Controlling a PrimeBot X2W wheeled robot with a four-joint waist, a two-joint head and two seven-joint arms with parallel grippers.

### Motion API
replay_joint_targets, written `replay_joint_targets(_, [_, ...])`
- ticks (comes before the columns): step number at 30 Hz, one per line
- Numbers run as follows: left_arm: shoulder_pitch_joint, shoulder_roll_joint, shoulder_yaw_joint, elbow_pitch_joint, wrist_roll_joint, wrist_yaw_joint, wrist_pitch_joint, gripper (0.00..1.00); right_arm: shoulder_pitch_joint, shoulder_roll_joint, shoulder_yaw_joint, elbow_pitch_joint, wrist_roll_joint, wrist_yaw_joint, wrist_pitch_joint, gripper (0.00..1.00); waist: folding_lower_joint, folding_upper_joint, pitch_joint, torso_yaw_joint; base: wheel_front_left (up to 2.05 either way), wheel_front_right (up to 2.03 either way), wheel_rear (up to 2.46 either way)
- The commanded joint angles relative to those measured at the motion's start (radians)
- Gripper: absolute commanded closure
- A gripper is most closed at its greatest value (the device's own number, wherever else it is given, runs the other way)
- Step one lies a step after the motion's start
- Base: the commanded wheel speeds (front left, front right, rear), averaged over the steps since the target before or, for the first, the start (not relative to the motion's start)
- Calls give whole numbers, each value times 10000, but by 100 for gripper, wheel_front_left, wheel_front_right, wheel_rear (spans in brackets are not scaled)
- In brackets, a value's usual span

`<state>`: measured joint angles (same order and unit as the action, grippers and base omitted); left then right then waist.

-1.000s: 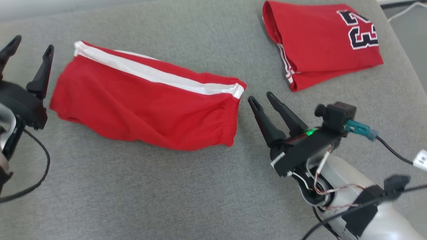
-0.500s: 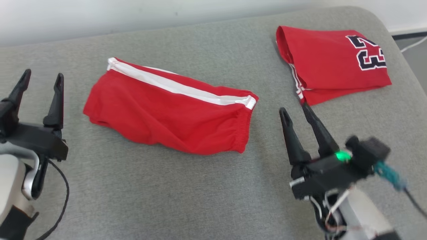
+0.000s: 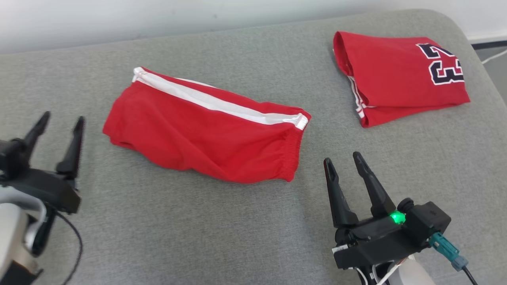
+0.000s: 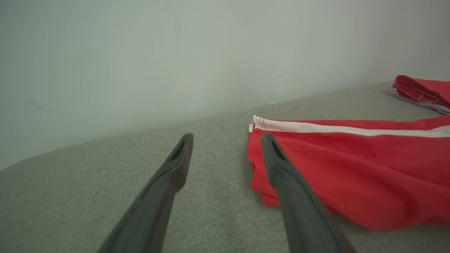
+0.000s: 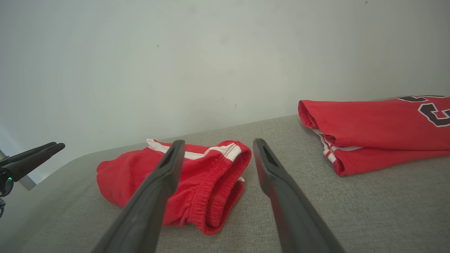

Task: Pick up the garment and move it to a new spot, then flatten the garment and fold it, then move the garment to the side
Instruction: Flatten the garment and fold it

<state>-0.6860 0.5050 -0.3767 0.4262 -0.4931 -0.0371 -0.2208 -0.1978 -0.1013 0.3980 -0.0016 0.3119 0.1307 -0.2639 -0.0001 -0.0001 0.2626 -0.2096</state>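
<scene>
- Head view: the red shorts [image 3: 206, 138] lie loosely spread, white side stripe up, midway across the grey padded surface [image 3: 198, 237], between the two arms and touching neither.
- Left pincer [image 3: 63, 117] stands wide and empty near the leg-hem end. The right pincer [image 3: 342, 157] is equally wide and empty, just short of the elastic waistband [image 3: 292, 158].
- A folded red jersey [image 3: 400, 75] rests well apart at the far right.
- Handling, by my judgement: light, thin, limp cloth that will sag and bunch when lifted, and the textured surface should keep it from sliding much.
- Best hold: pinch the thick gathered waistband with the right and the hem corner [image 4: 258, 175] with the left, catching both layers.
</scene>
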Motion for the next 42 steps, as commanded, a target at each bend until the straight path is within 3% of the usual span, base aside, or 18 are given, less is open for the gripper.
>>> replay_joint_targets(1, [-114, 163, 34, 165, -136, -159, 160, 0, -147, 61, -36, -34, -22, 1, -6, 0, 1, 1, 96, -144, 0, 0, 0])
replay_joint_targets(16, [-367, 239, -101, 1575, -1020, -693, 910, 0, -414, 371, 424, 416, 268, 1, -6, 0, 1, 1, 562, -1066, 0, 0, 0])
replay_joint_targets(34, [-730, -1272, -689, 3726, -1116, -598, 356, 0, -373, 299, 519, 709, 148, 1, -7, 0, 1, 1, 605, -940, 0, 0, 0])
replay_joint_targets(37, [-813, -1428, -789, 4127, -1066, -619, 229, 56, -415, 269, 538, 709, 153, 1, -7, 0, 1, 1, 565, -936, 0, 0, 0])
replay_joint_targets(38, [-856, -1464, -800, 4231, -1059, -626, 200, 88, -408, 261, 544, 713, 146, 1, -7, 0, 1, 1, 552, -933, 0, 0, 0])
replay_joint_targets(39, [-882, -1499, -809, 4336, -1050, -633, 134, 100, -398, 254, 553, 722, 139, 1, -7, 0, 1, 1, 541, -931, 0, 0, 0])
replay_joint_targets(42, [-1015, -1585, -895, 4607, -995, -657, 0, 100, -344, 219, 557, 767, 126, 1, -7, 0, 1, 1, 489, -916, 0, 0, 0])
